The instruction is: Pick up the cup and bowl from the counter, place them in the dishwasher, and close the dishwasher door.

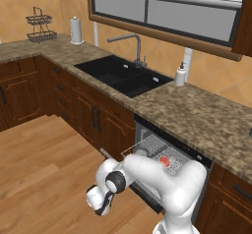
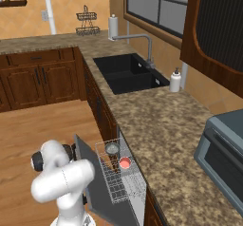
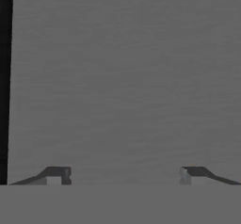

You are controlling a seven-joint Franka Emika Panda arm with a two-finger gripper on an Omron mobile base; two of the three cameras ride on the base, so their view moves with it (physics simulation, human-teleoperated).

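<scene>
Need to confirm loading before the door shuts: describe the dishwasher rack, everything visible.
The dishwasher rack is a white wire basket, pulled out over the partly lowered dishwasher door, below the counter edge. It holds the cup, upright with its red inside showing, and beside it the bowl, grey and round. The rack's other end runs into the dark dishwasher cavity.

The dishwasher's white wire rack [image 2: 118, 177] holds the cup [image 2: 125, 163] and the bowl [image 2: 112, 148], side by side
</scene>
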